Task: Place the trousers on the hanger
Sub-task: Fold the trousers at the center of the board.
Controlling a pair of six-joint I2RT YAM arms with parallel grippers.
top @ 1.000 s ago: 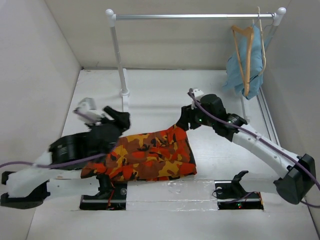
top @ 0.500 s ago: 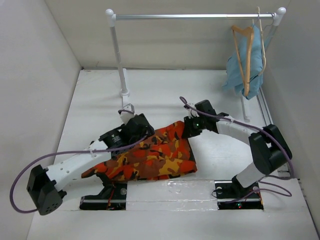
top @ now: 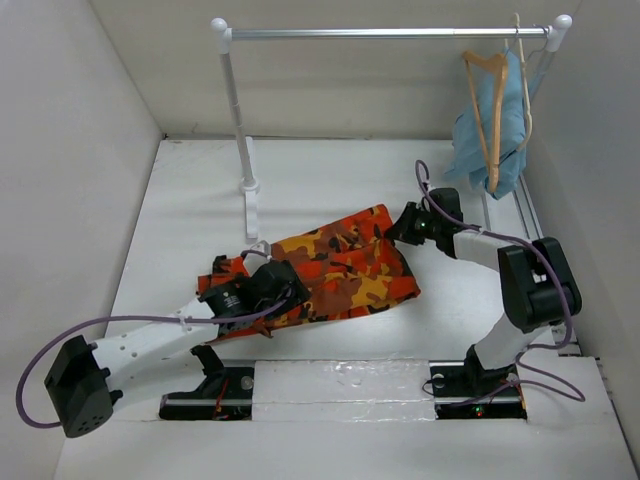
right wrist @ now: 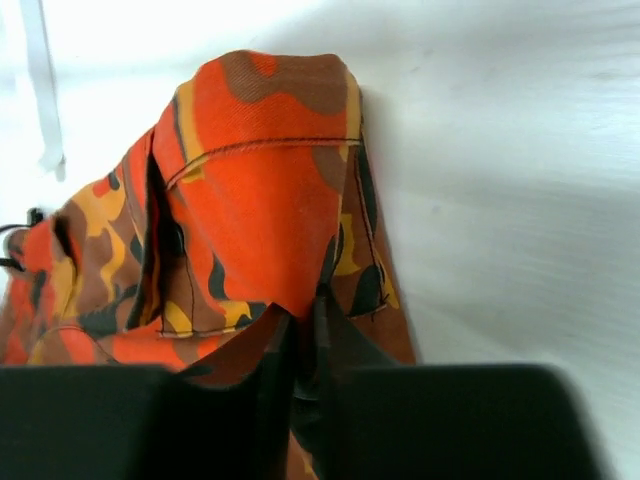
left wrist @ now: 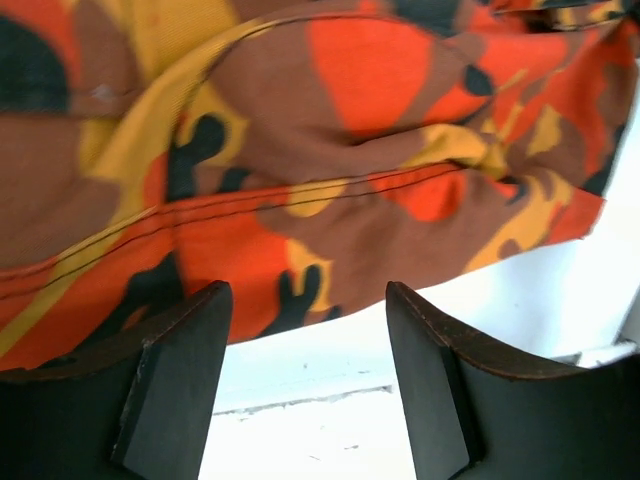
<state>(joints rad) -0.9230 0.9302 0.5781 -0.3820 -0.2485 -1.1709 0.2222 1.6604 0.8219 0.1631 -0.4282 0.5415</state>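
Observation:
The camouflage trousers (top: 345, 265) lie spread on the white table, slanting from near left to far right. My right gripper (top: 401, 227) is shut on their far right edge; in the right wrist view its jaws (right wrist: 318, 330) pinch a fold of the cloth (right wrist: 270, 200). My left gripper (top: 283, 291) rests low at their near left part, open and empty. In the left wrist view (left wrist: 305, 385) the trousers' hem (left wrist: 330, 170) lies just beyond the fingertips and bare table shows between them. The wooden hanger (top: 494, 130) hangs at the right end of the rail.
A white clothes rail (top: 390, 33) spans the back, with its left post (top: 240, 130) standing on the table close behind the trousers. A light blue garment (top: 512, 120) on a second hanger (top: 523, 85) hangs at the rail's right end. Walls enclose left and right.
My right gripper has pulled the trousers to the right and farther back. My left gripper has come nearer and a little to the right.

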